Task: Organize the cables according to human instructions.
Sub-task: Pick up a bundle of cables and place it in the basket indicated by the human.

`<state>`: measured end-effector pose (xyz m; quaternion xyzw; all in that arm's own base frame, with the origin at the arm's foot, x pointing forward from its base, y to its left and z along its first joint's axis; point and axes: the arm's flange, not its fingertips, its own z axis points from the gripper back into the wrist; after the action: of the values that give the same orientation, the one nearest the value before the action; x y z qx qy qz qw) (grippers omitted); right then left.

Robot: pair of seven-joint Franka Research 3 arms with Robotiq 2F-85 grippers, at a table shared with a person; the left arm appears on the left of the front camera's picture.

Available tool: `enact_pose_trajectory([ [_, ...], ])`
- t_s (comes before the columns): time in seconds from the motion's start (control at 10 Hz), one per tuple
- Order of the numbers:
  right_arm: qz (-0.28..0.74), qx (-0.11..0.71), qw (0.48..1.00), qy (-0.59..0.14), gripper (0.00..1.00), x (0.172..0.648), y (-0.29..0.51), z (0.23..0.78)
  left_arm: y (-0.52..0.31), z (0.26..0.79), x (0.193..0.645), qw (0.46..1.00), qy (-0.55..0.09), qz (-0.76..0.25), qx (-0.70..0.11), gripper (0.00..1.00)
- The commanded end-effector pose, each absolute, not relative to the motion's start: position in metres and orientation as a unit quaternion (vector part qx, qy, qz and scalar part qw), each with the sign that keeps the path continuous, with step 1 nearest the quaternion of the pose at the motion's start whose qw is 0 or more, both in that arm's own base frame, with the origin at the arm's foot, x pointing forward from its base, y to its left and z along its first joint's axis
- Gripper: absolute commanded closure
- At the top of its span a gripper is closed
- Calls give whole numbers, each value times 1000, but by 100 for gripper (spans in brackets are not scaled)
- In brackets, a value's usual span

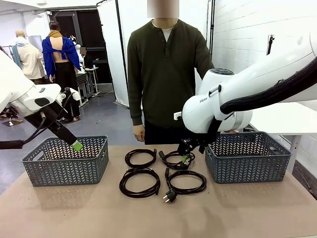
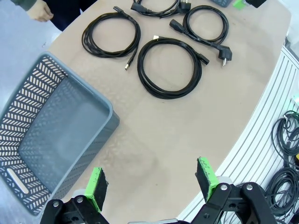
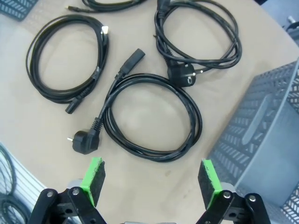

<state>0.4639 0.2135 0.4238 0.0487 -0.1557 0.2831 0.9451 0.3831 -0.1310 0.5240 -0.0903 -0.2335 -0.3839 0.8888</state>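
Four black coiled cables lie in a square on the brown table: back left, back right, front left and front right, the last ending in a chunky plug. My right gripper hangs open above the right-hand pair. In its wrist view the front right cable lies just ahead of the open fingers. My left gripper hovers open in front of the left basket, with nothing between its pads. The human stands at the far side, arms down.
A grey basket stands to the right of the cables; the matching left basket is empty. The table's near edge curves past my left gripper, with loose cords on the floor beyond it. Bare tabletop lies in front of the coils.
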Motion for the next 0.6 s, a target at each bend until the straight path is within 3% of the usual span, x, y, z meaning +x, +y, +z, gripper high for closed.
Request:
enact_pose_trajectory([
  [0.0, 284, 48, 944, -162, 0, 463, 212, 427, -129, 523, 383, 886, -238, -386, -98, 0],
  [0.5, 284, 48, 944, -162, 0, 463, 212, 427, -129, 523, 383, 886, -238, -386, -98, 0],
])
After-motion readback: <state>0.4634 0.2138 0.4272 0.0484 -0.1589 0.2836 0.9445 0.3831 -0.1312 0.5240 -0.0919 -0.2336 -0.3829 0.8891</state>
